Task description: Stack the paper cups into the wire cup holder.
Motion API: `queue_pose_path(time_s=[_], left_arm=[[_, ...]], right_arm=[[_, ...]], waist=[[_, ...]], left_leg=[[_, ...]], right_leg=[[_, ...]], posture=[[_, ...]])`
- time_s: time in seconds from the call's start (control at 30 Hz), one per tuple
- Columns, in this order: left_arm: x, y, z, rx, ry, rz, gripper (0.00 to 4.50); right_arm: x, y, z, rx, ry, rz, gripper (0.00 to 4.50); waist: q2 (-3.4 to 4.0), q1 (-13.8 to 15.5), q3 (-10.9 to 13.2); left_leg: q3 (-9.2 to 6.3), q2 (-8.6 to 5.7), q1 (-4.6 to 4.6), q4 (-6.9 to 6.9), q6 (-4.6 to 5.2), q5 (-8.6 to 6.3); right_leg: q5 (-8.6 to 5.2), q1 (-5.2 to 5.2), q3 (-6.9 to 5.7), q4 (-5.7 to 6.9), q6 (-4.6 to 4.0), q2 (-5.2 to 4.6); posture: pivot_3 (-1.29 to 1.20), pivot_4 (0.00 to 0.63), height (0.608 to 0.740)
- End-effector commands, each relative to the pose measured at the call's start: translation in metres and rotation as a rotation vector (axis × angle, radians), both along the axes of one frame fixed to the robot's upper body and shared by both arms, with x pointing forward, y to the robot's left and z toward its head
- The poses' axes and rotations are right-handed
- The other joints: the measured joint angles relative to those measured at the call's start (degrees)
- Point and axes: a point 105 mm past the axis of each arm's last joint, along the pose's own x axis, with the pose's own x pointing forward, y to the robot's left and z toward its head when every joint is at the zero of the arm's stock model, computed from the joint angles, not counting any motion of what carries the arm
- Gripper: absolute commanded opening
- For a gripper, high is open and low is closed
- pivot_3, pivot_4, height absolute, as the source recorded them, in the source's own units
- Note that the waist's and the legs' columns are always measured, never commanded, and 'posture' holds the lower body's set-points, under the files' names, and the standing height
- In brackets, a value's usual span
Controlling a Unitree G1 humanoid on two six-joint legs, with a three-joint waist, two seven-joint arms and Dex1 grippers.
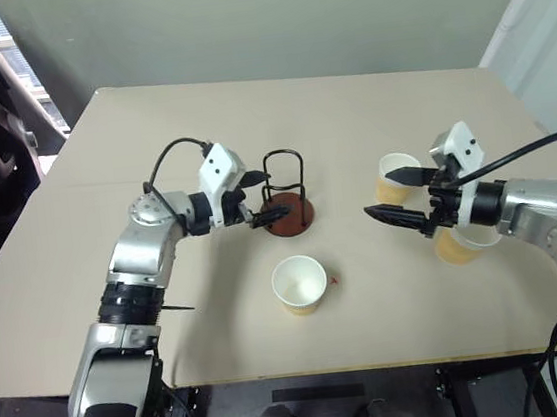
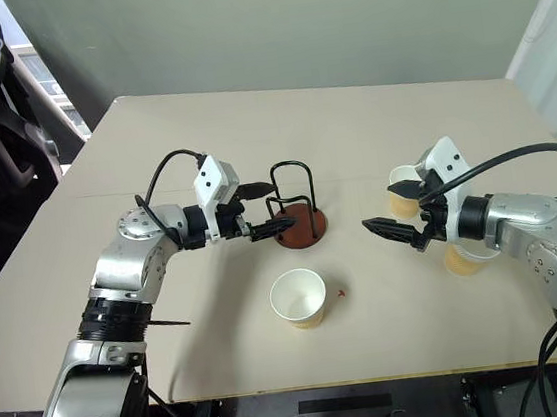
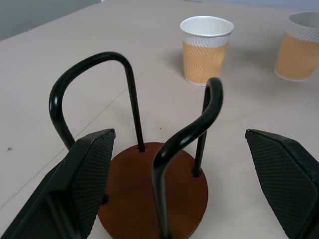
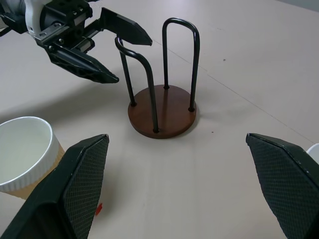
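The three paper cups are thin, tapered and light, so they should lift with almost no effort but will dent or go oval under a hard squeeze. The rolled white rim is the stiffest part, so a grip across the wall just below the rim looks safest. Their outer walls look ribbed, which should help against slipping. The wire cup holder is rigid: a reddish-brown disc base with two black wire loops standing upright. It looks light enough to slide on the counter if nudged, so steadying it at the base or by a loop makes sense.

The holder stands near the middle of the counter and is empty. One cup stands upright, mouth up, just in front of the holder and apart from it. The other two are off to the right: the far cup behind the right hand, and the near cup partly hidden under that arm.

The left hand is spread wide and grasps nothing. Its fingers flank the holder's left side, both up at the height of the loops. I cannot tell whether either finger touches. The right hand is likewise spread wide and empty, pointing toward the holder from well apart, with the far cup close behind its upper finger.
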Motion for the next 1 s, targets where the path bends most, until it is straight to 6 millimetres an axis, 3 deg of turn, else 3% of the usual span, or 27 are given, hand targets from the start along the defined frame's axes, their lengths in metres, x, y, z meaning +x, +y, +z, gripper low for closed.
queue_pose_path(time_s=[0.03, 0.1, 0.4, 0.43, 0.73, 1.0], left_arm=[[0.004, 0.002, 0.012, -0.016, -0.031, 0.018, 4.11], [0.006, 0.002, 0.011, -0.02, -0.023, 0.024, 3.6], [0.009, -0.006, 0.0, -0.028, -0.003, 0.033, 0.21], [0.009, -0.007, -0.001, -0.032, 0.001, 0.032, 0.02], [0.005, -0.015, 0.004, -0.087, 0.02, 0.003, 0.02], [-0.008, -0.039, 0.016, -0.087, 0.007, -0.117, 0.02]], right_arm=[[-0.002, -0.003, 0.012, 0.003, -0.05, -0.01, 4.5], [-0.002, -0.004, 0.012, 0.003, -0.05, -0.013, 4.5], [-0.001, -0.006, 0.012, 0.0, -0.05, -0.024, 4.5], [-0.001, -0.006, 0.012, -0.001, -0.05, -0.025, 4.5], [-0.001, -0.009, 0.012, -0.008, -0.049, -0.035, 4.5], [-0.005, -0.018, 0.017, -0.032, -0.05, -0.039, 4.5]], waist=[[0.0, 0.0, 0.0], [0.0, 0.01, 0.0], [0.0, 0.06, 0.0], [0.0, 0.06, 0.0], [0.0, 0.12, 0.0], [0.0, 0.29, 0.0]], left_leg=[[0.0, 0.0, 0.0, 0.0, 0.0, 0.0], [0.0, 0.0, 0.0, 0.0, 0.0, 0.0], [0.0, 0.0, 0.0, 0.01, 0.0, 0.0], [0.0, 0.0, 0.0, 0.02, 0.0, 0.0], [0.01, -0.01, 0.0, 0.03, 0.0, 0.0], [0.02, -0.01, 0.0, 0.04, 0.0, 0.0]], right_leg=[[0.0, 0.0, 0.0, 0.0, 0.0, 0.0], [0.0, 0.0, 0.0, 0.0, 0.0, 0.0], [0.0, 0.01, 0.0, 0.0, 0.0, 0.0], [0.0, 0.01, 0.0, 0.0, 0.0, 0.0], [0.0, 0.02, 0.0, 0.0, 0.01, 0.0], [0.0, 0.03, 0.0, 0.0, 0.01, 0.0]], posture=[[0.0, 0.15, 0.74], [0.0, 0.15, 0.74], [0.0, 0.15, 0.74], [0.0, 0.15, 0.74], [0.0, 0.15, 0.74], [0.0, 0.15, 0.74]])
